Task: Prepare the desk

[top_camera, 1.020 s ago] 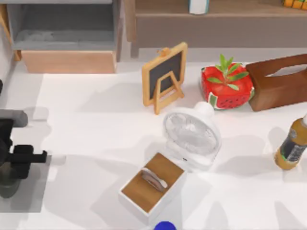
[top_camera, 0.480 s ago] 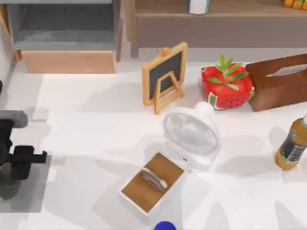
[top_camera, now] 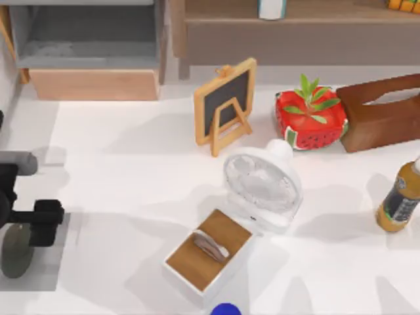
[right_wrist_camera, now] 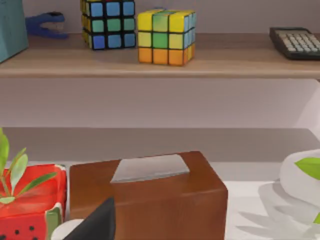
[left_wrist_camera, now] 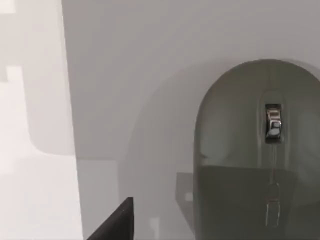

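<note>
tabletop (top_camera: pixel 131 177): carrying chalkboard (top_camera: pixel 225 105), fan (top_camera: pixel 262 184), box (top_camera: pixel 209 252), bottle (top_camera: pixel 399 200), tissue box (top_camera: pixel 384 118), mouse (top_camera: pixel 16 249)
shelf (right_wrist_camera: pixel 150 62): holding cubes (right_wrist_camera: pixel 165 36), calculator (right_wrist_camera: pixel 295 42)

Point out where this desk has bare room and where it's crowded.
The desk is bare between the left gripper and the chalkboard. Crowded: the fan, wooden box, watermelon planter and tissue box cluster centre to right.

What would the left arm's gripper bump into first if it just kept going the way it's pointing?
Most likely the dark grey-green computer mouse, which lies on a grey mat at the white desk's left edge. The left gripper hangs just above it, so depth is hard to judge.
</note>
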`<state>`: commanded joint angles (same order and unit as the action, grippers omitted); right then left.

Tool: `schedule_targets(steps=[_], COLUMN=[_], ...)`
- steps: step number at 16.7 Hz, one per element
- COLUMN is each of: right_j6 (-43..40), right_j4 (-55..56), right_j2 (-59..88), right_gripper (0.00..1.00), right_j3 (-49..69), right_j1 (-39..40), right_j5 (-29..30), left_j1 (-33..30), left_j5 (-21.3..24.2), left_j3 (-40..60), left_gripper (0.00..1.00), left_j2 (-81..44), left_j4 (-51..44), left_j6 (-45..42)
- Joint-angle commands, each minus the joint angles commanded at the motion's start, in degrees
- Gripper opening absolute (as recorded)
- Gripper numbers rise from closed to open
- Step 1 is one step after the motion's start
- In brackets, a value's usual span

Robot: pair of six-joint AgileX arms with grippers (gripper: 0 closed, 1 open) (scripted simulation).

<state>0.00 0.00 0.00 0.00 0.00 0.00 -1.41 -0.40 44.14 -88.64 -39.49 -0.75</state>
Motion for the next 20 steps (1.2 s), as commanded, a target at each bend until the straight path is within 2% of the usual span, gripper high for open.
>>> schedule_targets(steps=[7, 10, 12, 15, 20], right_j6=[0.0, 0.0, 0.0, 0.0, 0.0], right_j4=[0.0, 0.0, 0.0, 0.0, 0.0], right_j2=[0.0, 0.0, 0.0, 0.0, 0.0], right_gripper=[1.00, 1.00, 1.00, 1.00, 1.00], right_j3=[0.0, 0.0, 0.0, 0.0, 0.0], right_j1=[0.0, 0.0, 0.0, 0.0, 0.0], right_j5=[0.0, 0.0, 0.0, 0.0, 0.0], left_j1=[0.0, 3.4, 8.7, 20.3, 41.4], left_j5=[0.0, 1.1, 2.7, 5.8, 12.9], left_j3=[0.0, 0.5, 0.6, -0.2, -4.2], left_gripper=[1.00, 1.00, 1.00, 1.00, 1.00], left_j2=[0.0, -0.4, -1.2, -3.4, -10.2], left_j4=[0.0, 3.5, 8.8, 21.4, 54.0], left_j6=[0.0, -2.6, -6.6, -15.6, -37.0])
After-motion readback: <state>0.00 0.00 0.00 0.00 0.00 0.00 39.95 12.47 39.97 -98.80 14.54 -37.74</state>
